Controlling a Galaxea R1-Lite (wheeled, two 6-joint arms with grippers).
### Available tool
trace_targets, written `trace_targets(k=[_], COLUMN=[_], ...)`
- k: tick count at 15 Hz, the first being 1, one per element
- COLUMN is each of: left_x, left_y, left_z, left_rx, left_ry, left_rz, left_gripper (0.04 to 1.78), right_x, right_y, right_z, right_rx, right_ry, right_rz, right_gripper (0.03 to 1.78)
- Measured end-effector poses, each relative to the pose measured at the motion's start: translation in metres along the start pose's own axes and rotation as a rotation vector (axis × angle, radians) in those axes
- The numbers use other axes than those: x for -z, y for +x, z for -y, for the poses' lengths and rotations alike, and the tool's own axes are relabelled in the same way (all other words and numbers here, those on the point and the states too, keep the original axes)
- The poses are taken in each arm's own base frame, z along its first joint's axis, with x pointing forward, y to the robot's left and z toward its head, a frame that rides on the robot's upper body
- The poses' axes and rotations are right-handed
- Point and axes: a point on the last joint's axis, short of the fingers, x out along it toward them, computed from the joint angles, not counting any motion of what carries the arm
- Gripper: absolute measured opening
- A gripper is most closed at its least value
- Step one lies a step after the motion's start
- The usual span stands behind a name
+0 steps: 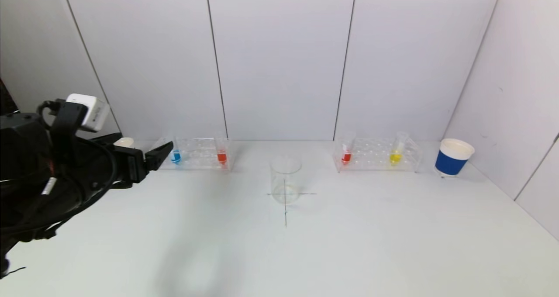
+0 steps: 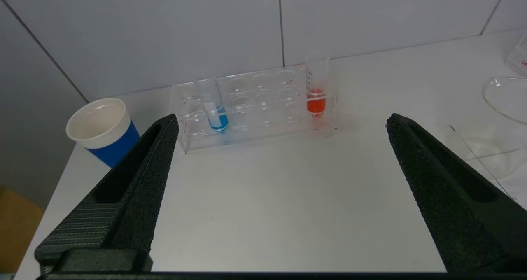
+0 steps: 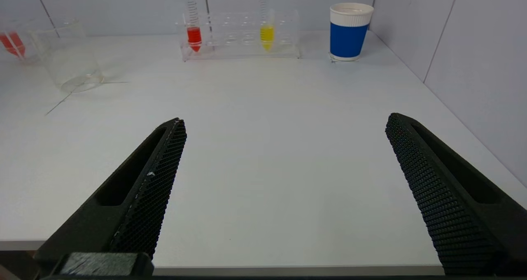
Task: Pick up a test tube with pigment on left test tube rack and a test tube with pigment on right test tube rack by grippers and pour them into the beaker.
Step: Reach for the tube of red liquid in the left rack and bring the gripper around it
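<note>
The clear acrylic left test tube rack (image 1: 195, 153) stands near the far left corner of the white counter (image 1: 349, 236), close against the back edge; it holds 2 tubes – a clear test tube with blue pigment (image 1: 176, 154) at its outer end and a clear test tube with orange-red pigment (image 1: 222, 154) at its inner end, both upright in their holes. The clear acrylic right test tube rack (image 1: 377, 155) sits along the back edge toward the far right corner; in it a clear test tube with red pigment (image 1: 346, 153) stands at the inner end and a clear test tube with yellow pigment (image 1: 396, 153) leans slightly near the outer end. Between the 2 racks, a little nearer the front, the clear glass beaker (image 1: 286, 180) stands on a drawn cross mark.

The black left gripper (image 1: 150, 158) hangs above the left edge of the counter, just in front of the left rack and short of the blue tube; its fingers are spread wide with nothing between them. The black right gripper (image 3: 284, 148) is over the front edge on the right side, well apart from the right rack – fingers likewise wide apart, grasping nothing.

1 blue paper cup with a white rim (image 1: 452, 157) stands in the far right corner beside the right rack; another such cup (image 2: 103, 130) stands in the far left corner beside the left rack.
</note>
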Motion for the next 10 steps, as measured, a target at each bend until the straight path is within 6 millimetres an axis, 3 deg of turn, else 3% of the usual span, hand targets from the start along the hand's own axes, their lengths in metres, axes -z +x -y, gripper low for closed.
trace_targets(k=[4, 10], left_x=[0.034, 0.079], left_y=[0.063, 0.135], left_z=[0.034, 0.079], left_rx=[-0.048, -0.083], left_ry=[0.004, -0.011], left_rz=[0.056, 0.115], left_gripper=[1.76, 1.76], right_x=[0.0, 0.0], right_y=[0.0, 0.0], right_z=[0.0, 0.0], right_rx=[0.0, 0.0], right_ry=[0.0, 0.0], right_rz=[0.0, 0.0], right_gripper=[1.76, 1.76])
